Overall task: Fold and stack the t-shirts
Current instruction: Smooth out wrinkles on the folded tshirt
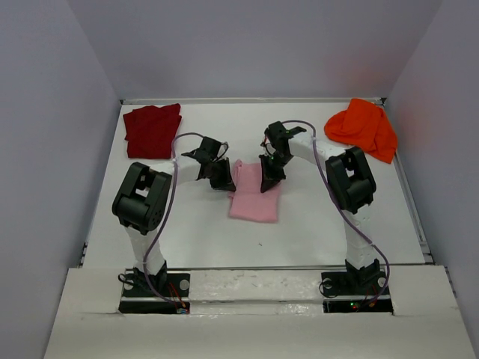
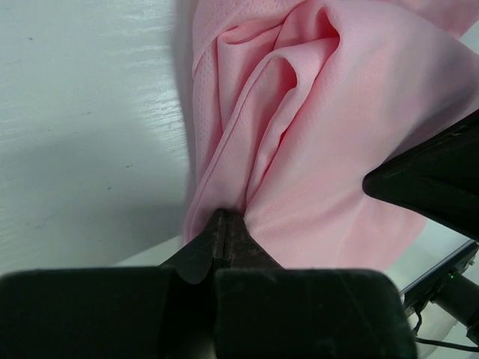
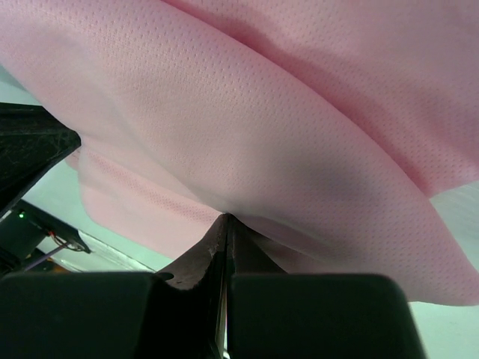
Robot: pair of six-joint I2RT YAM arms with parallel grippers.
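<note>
The light pink t-shirt (image 1: 254, 200) lies partly folded in the middle of the table. My left gripper (image 1: 222, 179) is shut on its left far edge; in the left wrist view the cloth (image 2: 322, 149) bunches in folds from the pinched tips (image 2: 222, 217). My right gripper (image 1: 268, 182) is shut on the shirt near its middle, and pink cloth (image 3: 247, 127) fills the right wrist view above the closed tips (image 3: 227, 218). The dark red t-shirt (image 1: 153, 130) lies folded at the far left. The bright orange t-shirt (image 1: 363, 128) sits crumpled at the far right.
The white table (image 1: 314, 217) is walled by grey panels on three sides, with a raised rim along its edges. Both arm bases (image 1: 153, 288) stand at the near edge with cables looping from them.
</note>
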